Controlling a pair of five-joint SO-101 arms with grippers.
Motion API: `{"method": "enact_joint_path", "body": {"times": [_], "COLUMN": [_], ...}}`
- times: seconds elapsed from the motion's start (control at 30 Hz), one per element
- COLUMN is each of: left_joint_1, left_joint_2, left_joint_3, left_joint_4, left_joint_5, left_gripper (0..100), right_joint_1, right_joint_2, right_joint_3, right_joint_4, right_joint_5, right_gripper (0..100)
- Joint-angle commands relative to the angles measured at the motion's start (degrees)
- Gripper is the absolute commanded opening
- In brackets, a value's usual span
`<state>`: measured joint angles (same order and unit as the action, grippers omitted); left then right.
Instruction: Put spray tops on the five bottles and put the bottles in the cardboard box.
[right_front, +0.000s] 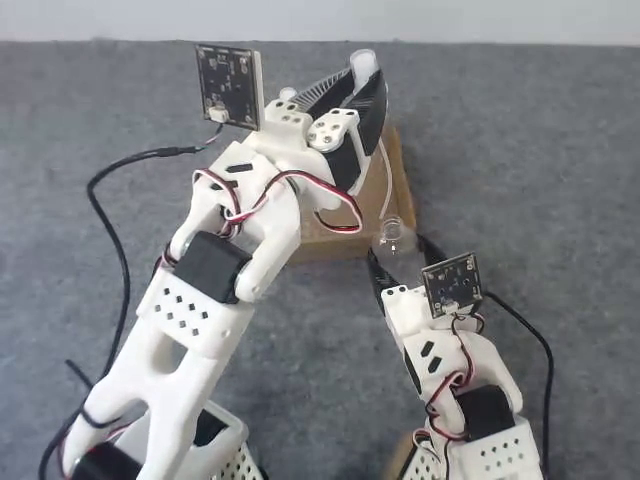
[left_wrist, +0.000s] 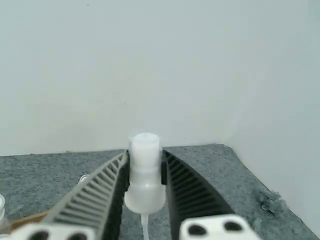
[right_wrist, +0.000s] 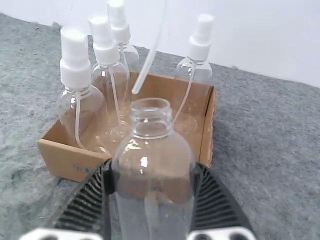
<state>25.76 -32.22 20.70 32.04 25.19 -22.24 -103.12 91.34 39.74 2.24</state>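
**Item 1: left claw** (left_wrist: 145, 156). It is closed on the white spray top (left_wrist: 145, 175), gripping its sides, nozzle end up. The dip tube (right_wrist: 150, 50) hangs down from the top. The high view places this claw raised over the cardboard box (right_front: 402, 178).

**Item 2: right claw** (right_wrist: 152, 175). It is clamped around the body of an uncapped clear bottle (right_wrist: 152, 150), which stands upright with its neck open. In the high view the bottle is just off the box's near side.

**Item 3: cardboard box.** It sits on the grey counter (right_front: 550, 150), toward the far edge and mid-width.
- High view: the left arm covers the contents.
- Right wrist view: four capped bottles (right_wrist: 80, 107) stand inside, and the dip tube ends close by the open neck, not inside it.
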Motion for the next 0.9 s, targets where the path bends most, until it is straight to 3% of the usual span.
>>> {"method": "enact_joint_path", "body": {"times": [0.0,0.3,0.87], "left_joint_1": [0.2,3.3,3.3], "left_joint_2": [-2.5,-2.5,-3.1], "left_joint_3": [-3.1,-0.9,1.6], "left_joint_4": [-1.5,-1.9,-2.1], "left_joint_5": [-0.3,-0.4,-0.4], "left_gripper": [1,1,1], "right_joint_1": [-0.5,-0.5,-0.1], "right_joint_2": [-0.9,-0.9,-0.9], "right_joint_3": [-0.5,-0.5,-0.5], "right_joint_4": [-1.5,-1.5,-1.5], "right_joint_5": [1.0,1.0,0.9], "right_gripper": [0.7,0.7,0.7]}}
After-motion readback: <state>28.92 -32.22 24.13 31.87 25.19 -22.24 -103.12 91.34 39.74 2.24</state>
